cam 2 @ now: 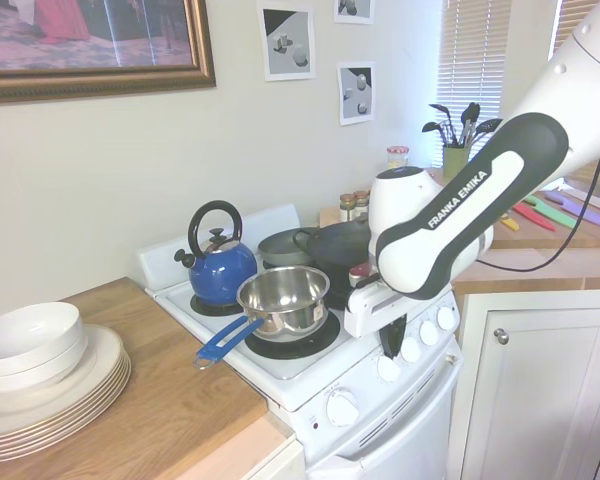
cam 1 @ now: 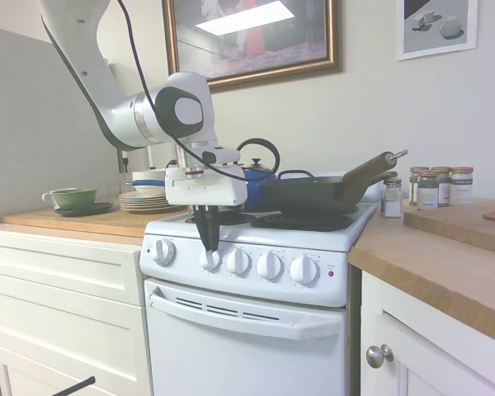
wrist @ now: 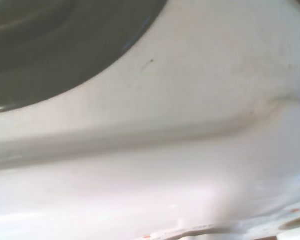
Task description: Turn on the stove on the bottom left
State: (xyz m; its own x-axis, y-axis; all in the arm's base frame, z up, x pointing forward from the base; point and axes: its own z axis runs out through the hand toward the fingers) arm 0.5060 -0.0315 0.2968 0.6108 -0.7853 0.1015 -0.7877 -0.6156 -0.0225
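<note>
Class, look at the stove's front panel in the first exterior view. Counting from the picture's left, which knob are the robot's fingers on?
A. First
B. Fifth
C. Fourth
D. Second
D. The dark fingers come down onto the second knob of the stove, with one knob left of it.

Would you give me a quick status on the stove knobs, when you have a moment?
Gripper down on second knob from the left, fingers close together. Stove light small, state unclear. Nothing blocking the knob row.
</note>
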